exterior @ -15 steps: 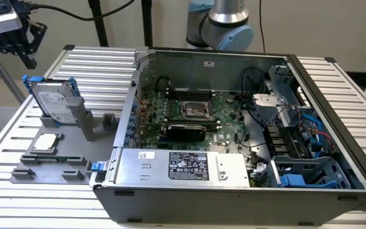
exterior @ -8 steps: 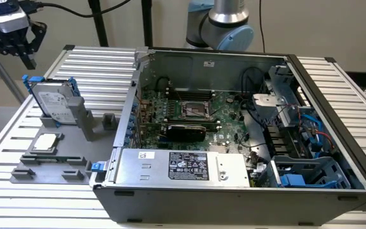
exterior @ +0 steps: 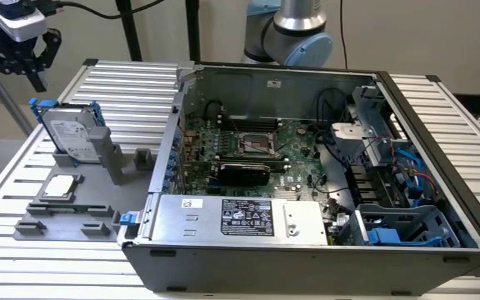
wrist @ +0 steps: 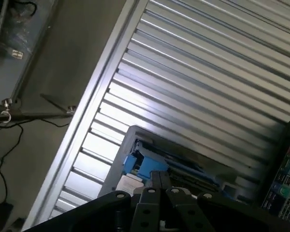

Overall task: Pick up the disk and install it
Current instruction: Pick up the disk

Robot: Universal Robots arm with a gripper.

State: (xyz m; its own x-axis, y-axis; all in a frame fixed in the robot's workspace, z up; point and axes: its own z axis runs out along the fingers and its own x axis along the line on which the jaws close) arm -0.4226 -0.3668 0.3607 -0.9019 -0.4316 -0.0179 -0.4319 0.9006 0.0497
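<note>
The disk (exterior: 67,134) is a silver-grey drive with a white label in a blue carrier. It stands on edge in a grey holder on the table, at the exterior view's left. My gripper (exterior: 37,82) hangs above and a little behind it, well apart from it, fingers pointing down and shut with nothing held. In the wrist view the closed fingertips of the gripper (wrist: 159,175) point toward the disk (wrist: 150,162), whose blue frame and top edge show beyond them. The open computer case (exterior: 440,150) lies to the disk's right.
A small square processor chip (exterior: 59,186) rests on the grey fixture plate (exterior: 98,187) in front of the disk. Inside the case are the motherboard (exterior: 249,150), a silver power supply (exterior: 240,215) and blue drive bays (exterior: 399,228). Ribbed aluminium table (exterior: 132,87) surrounds everything.
</note>
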